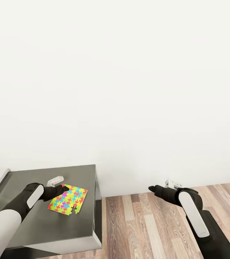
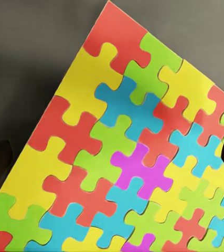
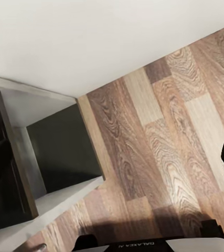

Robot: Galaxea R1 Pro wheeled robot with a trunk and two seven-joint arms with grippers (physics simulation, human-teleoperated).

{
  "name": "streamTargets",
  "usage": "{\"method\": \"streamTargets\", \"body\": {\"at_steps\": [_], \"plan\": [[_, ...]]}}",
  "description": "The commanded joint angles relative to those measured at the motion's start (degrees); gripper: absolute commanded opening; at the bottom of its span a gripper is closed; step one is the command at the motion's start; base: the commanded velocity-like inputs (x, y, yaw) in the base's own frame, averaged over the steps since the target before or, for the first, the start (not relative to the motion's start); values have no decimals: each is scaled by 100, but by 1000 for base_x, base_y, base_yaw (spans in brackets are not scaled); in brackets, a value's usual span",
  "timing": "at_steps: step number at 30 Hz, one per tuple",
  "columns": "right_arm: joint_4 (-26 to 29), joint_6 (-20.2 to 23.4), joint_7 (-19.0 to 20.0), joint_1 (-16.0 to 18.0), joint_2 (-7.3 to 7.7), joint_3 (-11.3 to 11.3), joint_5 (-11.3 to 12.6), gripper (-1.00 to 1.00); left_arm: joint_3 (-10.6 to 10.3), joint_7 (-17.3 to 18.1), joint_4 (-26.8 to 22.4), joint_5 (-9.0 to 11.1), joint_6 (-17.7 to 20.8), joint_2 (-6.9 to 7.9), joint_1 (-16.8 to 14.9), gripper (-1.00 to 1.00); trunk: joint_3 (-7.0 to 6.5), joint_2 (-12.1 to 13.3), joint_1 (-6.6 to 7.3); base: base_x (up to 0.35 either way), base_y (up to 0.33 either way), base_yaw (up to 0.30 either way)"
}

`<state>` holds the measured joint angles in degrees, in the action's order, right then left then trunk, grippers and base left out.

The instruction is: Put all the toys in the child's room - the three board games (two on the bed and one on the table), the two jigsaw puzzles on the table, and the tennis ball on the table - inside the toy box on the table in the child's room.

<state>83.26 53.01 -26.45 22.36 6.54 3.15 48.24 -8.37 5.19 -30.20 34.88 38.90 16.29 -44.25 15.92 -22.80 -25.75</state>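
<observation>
One flat, multicoloured jigsaw puzzle (image 1: 68, 200) lay on a dark grey cabinet (image 1: 28, 187) at seven o'clock; left gripper (image 1: 62, 189) touched it, grip unclear; right gripper (image 1: 152, 188) hovered over wood-plank floor (image 1: 143, 226), grip unclear.

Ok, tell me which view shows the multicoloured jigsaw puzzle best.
The left wrist view: the flat multicoloured jigsaw puzzle is close up there, each interlocking piece distinct. The head view shows it small but whole, lying on the dark grey cabinet top at the left gripper. The right wrist view looks at wood floor.
</observation>
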Motion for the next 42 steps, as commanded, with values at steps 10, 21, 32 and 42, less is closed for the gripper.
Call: {"method": "streamTargets", "body": {"at_steps": [10,21,32,42], "plan": [[6,17,-57,5,5,10,54,100,-24,23,-4,-34,11,14,-5,100,11,-12,-4,0,-14,0],[6,19,-55,5,5,10,54,100,-16,30,-4,-34,22,15,-5,100,11,-12,-4,-4,-70,0],[6,25,-53,5,10,10,54,100,-16,34,-4,-34,28,17,-5,100,11,-12,-4,-12,-76,0],[6,25,-53,5,10,10,55,100,-7,86,-4,-19,34,24,-5,100,11,-12,-4,0,-1,0]]}}
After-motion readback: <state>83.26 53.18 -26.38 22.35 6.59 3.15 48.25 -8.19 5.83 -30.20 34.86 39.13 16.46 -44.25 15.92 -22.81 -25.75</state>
